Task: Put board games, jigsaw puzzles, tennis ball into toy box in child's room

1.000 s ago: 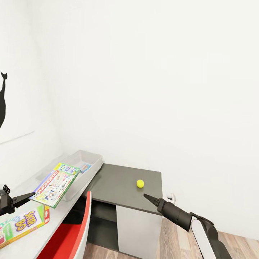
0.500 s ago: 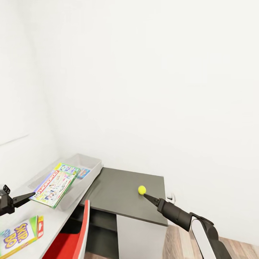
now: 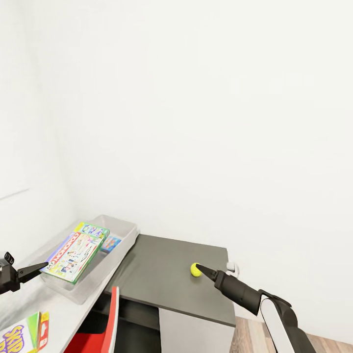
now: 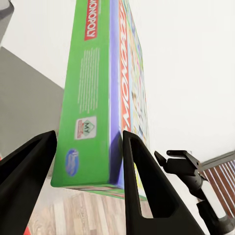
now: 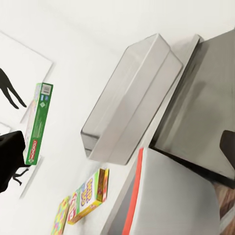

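Far left in the head view, the left gripper (image 3: pixel 43 265) reaches in low with its two dark fingers pinching the Monopoly board game (image 3: pixel 75 251), and the left wrist view confirms it: both fingers (image 4: pixel 29 171) clamp the green box edge (image 4: pixel 98 93) between them. The box hangs tilted over the near rim of the grey toy box (image 3: pixel 125 229), its far end over the open bin. Inside the bin, a small colourful box (image 3: pixel 111 243) lies flat on the bottom. Down at the lower left corner, the Skip-Bo box (image 3: pixel 22 333) lies on the pale table top (image 3: pixel 68 306), well apart from the toy box; the right wrist view shows it (image 5: pixel 90 196) lying beside another colourful box (image 5: pixel 59 215). Next along, a red chair back (image 3: pixel 113 314) rises at the table's edge.

Moving right, the dark grey desk surface (image 3: pixel 162 274) butts up against the pale table, and on it sits the yellow tennis ball (image 3: pixel 195 269), out near the desk's right side. The right gripper (image 3: pixel 202 269) has its tip in front of the ball only in the head view's line of sight, held in the air nearer the camera, at the end of the dark forearm that runs down to the white elbow at lower right. Whether its fingers are spread or pressed together cannot be told from here. A white hook-like fitting (image 3: pixel 232 268) shows just past the desk's right edge
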### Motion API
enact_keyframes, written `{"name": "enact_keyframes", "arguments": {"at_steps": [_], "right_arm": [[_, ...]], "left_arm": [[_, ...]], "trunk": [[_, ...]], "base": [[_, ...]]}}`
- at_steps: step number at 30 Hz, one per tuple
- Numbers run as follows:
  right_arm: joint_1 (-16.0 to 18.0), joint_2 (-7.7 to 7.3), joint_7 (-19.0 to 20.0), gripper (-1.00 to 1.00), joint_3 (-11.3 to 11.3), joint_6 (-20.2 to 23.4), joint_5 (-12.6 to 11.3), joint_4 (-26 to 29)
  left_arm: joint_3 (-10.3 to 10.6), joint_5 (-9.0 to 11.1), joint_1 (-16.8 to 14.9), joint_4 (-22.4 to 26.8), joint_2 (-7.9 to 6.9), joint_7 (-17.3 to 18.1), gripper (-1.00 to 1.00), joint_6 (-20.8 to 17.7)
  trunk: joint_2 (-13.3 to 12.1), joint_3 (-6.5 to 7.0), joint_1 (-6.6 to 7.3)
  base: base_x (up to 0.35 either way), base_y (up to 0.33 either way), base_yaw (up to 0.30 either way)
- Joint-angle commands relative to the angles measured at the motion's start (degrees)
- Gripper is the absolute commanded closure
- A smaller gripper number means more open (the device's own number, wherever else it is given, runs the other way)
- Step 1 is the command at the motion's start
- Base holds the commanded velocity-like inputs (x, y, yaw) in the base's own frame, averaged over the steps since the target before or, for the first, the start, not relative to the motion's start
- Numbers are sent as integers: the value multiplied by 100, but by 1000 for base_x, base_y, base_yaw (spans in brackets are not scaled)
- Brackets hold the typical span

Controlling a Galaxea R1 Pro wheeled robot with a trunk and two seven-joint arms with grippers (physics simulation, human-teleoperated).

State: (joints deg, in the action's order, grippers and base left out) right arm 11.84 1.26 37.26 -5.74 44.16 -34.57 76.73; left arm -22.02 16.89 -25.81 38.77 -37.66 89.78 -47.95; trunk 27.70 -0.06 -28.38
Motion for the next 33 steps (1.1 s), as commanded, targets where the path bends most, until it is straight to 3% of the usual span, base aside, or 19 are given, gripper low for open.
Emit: {"name": "enact_keyframes", "arguments": {"at_steps": [1,33], "right_arm": [[2,6,16,-100,-15,33,-6,0],[0,6,35,-100,-15,2,-6,0]], "left_arm": [[-4,7,-3,-1,-1,22,100,-55],[-4,7,-3,2,4,22,100,-56]], "trunk": [[3,-2,-4],[3,-2,-4]], "base": [[167,25,0],[80,38,0]]}}
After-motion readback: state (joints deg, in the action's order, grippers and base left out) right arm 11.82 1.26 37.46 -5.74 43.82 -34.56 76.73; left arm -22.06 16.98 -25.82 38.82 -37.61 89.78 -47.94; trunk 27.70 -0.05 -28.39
